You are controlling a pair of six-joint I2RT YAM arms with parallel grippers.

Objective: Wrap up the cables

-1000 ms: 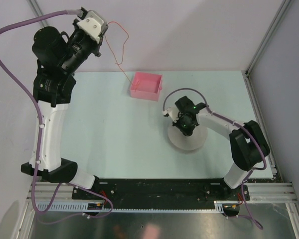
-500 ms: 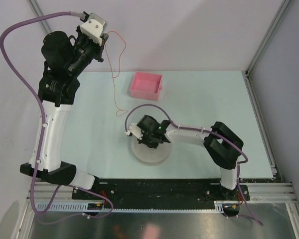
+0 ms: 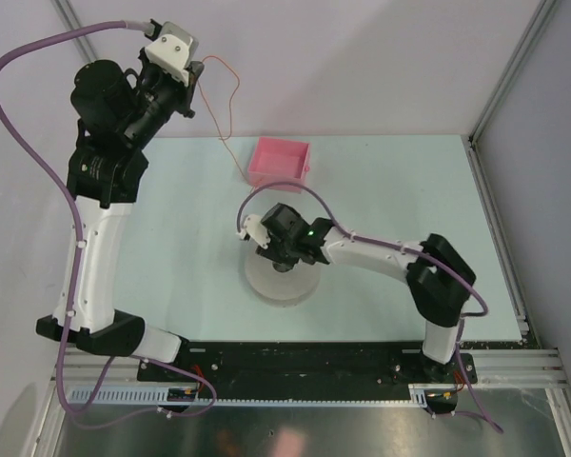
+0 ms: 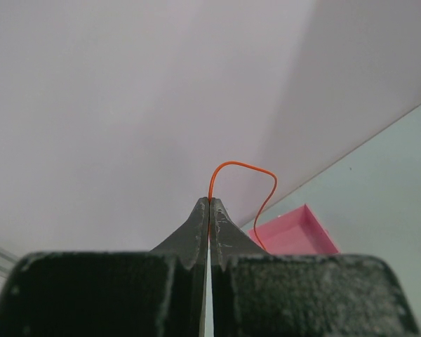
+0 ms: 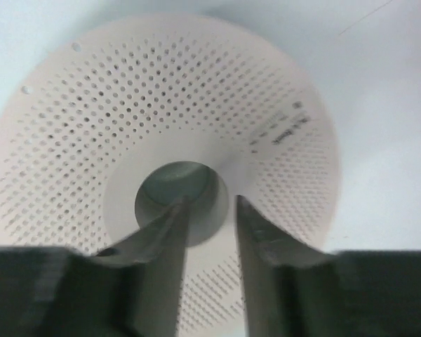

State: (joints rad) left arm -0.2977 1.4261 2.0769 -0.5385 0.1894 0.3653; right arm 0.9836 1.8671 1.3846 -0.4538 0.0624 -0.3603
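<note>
Nearest the arm bases, the perforated white disc (image 3: 300, 290) lies flat on the pale table (image 3: 190, 248). The right gripper (image 5: 210, 202) is poised at a tilt over its centre hole. Its jaws stand a little apart, one tip over the hole and the other on the collar beside it, and nothing appears to be pinched between them. The orange wire (image 4: 245, 164) is not at the disc at all. It lies beyond and to the left of this claw, well apart from it. Its lower end hangs close to the left corner of the pink tray (image 3: 276, 179), and the overhead view is too coarse to show whether the tip touches the table. From there the strand runs upward and away, its long axis close to vertical with one loose bow near the top. It ends at the left gripper (image 4: 210, 201), raised high at the far left against the back wall with its jaws shut tight on the wire's upper end. So the left arm owns the top, while the right claw is the nearer one to the dangling tail. The coming move probably depends on closing the gap between the tail and the right claw. A strand this thin will likely swing and be hard to catch.
</note>
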